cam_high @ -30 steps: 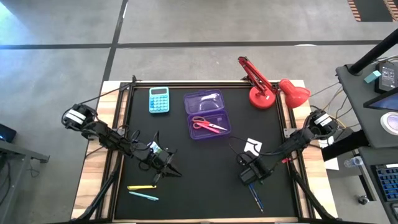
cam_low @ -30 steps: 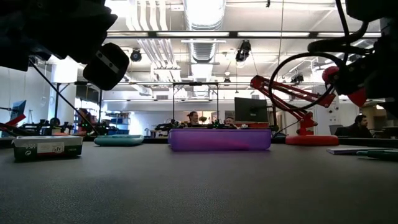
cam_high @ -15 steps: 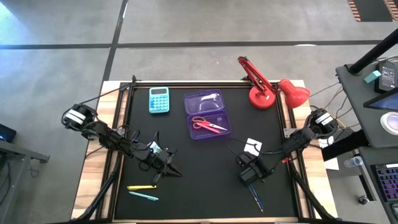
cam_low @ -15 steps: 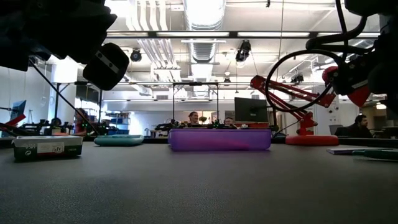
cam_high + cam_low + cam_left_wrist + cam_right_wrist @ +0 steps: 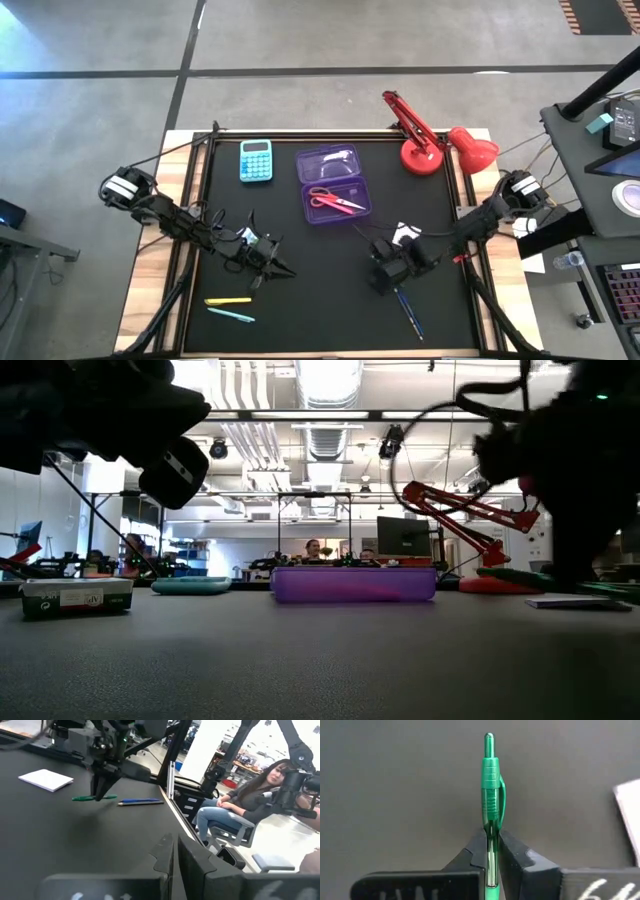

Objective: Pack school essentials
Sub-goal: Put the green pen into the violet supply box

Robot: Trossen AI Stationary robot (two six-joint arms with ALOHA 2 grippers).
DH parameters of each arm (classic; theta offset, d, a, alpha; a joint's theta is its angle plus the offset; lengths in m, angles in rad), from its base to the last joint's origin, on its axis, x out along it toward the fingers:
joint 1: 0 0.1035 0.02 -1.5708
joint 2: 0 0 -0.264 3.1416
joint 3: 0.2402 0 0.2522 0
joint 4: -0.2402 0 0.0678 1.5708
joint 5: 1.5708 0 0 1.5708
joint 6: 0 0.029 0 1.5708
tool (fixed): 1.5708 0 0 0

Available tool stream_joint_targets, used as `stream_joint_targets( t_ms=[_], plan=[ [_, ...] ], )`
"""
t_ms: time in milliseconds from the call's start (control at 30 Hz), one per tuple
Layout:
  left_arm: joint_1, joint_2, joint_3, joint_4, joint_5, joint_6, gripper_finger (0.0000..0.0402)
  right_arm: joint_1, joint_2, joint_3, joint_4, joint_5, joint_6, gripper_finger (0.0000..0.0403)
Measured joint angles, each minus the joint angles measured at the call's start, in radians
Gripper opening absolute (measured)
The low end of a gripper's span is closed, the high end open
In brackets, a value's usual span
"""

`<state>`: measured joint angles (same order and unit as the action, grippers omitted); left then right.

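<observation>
My right gripper [image 5: 383, 283] is at the near right of the black mat, shut on a thin green pen [image 5: 490, 780]. The left wrist view shows that gripper [image 5: 98, 796] with the pen [image 5: 82, 798] level below it. A blue pen [image 5: 409, 314] lies flat on the mat beside it. The open purple case [image 5: 335, 185] at the far middle holds the red-handled scissors [image 5: 335, 200]. A yellow pen [image 5: 228, 301] and a teal pen [image 5: 232, 316] lie at the near left. My left gripper [image 5: 280, 270] hovers shut above them, holding nothing. My right gripper pinches the green pen's barrel [image 5: 491, 822] between its two fingers, about midway along the pen, just behind the clip. The fingers point down and lie across the pen. The pen stays level with its clicker end [image 5: 489, 739] sticking out; whether it is clear of the mat does not show.
A light-blue calculator [image 5: 256, 160] lies left of the case, and a red desk lamp [image 5: 430, 140] stands at the far right corner. A small white square [image 5: 405, 234] lies just beyond my right gripper. A person [image 5: 250, 800] sits past the table's edge.
My right gripper has shut on the green pen and moved with it a little toward the table's left and far edges, toward the purple case. The blue pen has stayed where it was.
</observation>
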<state>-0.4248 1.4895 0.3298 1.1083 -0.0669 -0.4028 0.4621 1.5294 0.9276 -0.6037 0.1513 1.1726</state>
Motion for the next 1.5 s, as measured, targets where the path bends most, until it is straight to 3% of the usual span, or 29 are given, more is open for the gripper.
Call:
stream_joint_targets(
  t_ms=[133,433,667,900,1100,1500],
  plan=[
    [0.000,0.000,0.000,0.000,0.000,0.000,0.0008,-0.079,-0.005,0.001,0.093,0.036,-0.168,0.0014],
    [0.000,0.000,0.000,0.008,-0.001,-0.002,0.0008,-0.302,-0.001,0.001,0.365,0.008,-0.545,0.0013],
    [0.000,0.000,0.000,0.007,-0.002,-0.001,0.0008,-0.460,0.003,0.001,0.603,-0.019,-0.708,0.0013],
    [0.000,0.000,0.000,0.006,-0.002,0.002,0.0008,-0.574,0.011,0.001,0.729,-0.019,-0.844,0.0013],
    [0.000,0.000,0.000,0.005,-0.002,0.052,0.0008,-0.627,0.018,0.002,0.709,-0.017,-0.938,0.0013],
    [0.000,0.000,0.000,0.002,-0.002,0.052,0.0008,-0.624,0.095,0.002,0.676,-0.020,-1.022,0.0013]
  ],
)
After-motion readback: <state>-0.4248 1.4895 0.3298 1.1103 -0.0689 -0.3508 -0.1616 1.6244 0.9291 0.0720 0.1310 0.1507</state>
